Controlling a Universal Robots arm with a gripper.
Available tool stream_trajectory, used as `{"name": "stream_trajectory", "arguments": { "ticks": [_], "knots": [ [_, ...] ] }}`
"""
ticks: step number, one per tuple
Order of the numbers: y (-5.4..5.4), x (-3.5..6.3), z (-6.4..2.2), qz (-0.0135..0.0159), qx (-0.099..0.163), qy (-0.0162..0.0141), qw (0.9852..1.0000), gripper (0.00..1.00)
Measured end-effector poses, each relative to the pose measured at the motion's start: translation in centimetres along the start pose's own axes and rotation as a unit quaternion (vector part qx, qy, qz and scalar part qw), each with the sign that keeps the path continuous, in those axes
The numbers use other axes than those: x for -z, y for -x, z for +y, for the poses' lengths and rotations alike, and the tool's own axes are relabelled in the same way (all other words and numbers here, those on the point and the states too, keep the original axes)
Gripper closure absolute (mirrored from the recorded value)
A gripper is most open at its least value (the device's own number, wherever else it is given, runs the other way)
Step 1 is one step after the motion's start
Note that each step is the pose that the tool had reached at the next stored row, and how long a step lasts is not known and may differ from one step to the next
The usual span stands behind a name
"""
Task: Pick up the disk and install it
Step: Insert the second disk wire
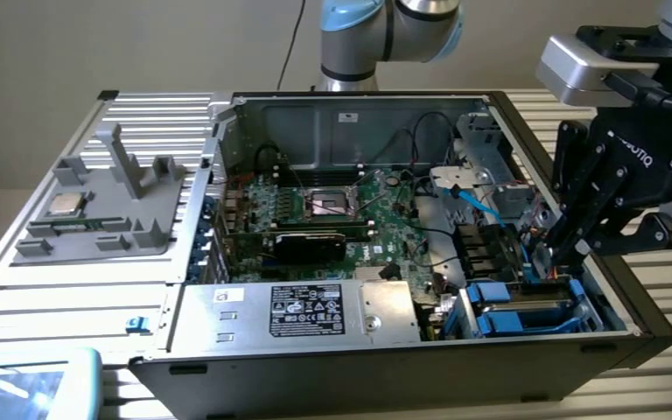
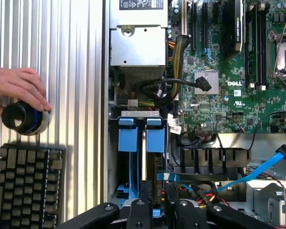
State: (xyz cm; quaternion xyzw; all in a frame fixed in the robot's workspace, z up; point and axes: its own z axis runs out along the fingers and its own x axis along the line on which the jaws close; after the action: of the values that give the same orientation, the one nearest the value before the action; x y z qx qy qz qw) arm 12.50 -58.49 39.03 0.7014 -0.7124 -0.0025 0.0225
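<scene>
The disk (image 2: 152, 176) stands on edge between my fingers, its thin silver side and green circuit board showing, with a blue carrier tab (image 2: 156, 138) at its far end. My gripper (image 2: 155, 202) is part open around it, low inside the open computer case over the drive bay (image 2: 133, 191), beside a second blue carrier tab (image 2: 126, 138). In the exterior view the gripper (image 1: 560, 252) reaches down into the case's corner on the exterior view's right, just above the blue drive carriers (image 1: 511, 306). The disk itself is hidden there behind the fingers.
A silver power supply box (image 1: 301, 311) sits beside the bay, with the green motherboard (image 1: 348, 214) behind it. A blue cable (image 2: 257, 171) crosses near the fingers. A hand (image 2: 16, 86) rests on a black knob (image 2: 24, 118) above a keyboard (image 2: 26, 186). A grey fixture holding a small chip (image 1: 67, 206) lies outside the case.
</scene>
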Motion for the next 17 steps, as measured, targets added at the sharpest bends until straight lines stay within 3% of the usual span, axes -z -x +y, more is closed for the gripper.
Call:
{"name": "stream_trajectory", "arguments": {
  "ticks": [4, 6, 8, 12, 17],
  "knots": [
    [0.0, 0.04, 0.0, 0.0017, 0.0, 0.0, 1.0, 0.75],
    [0.0, 0.05, 0.0, 0.0017, 0.0, 0.0, 1.0, 0.78],
    [0.0, 0.05, 0.0, 0.0018, 0.0, 0.0, 1.0, 0.89],
    [0.0, 0.06, 0.0, 0.002, 0.002, 0.0, 1.0, 0.89],
    [0.0, 0.06, -0.01, 0.0035, 0.046, -0.0014, 0.9989, 0.89]
  ]
}}
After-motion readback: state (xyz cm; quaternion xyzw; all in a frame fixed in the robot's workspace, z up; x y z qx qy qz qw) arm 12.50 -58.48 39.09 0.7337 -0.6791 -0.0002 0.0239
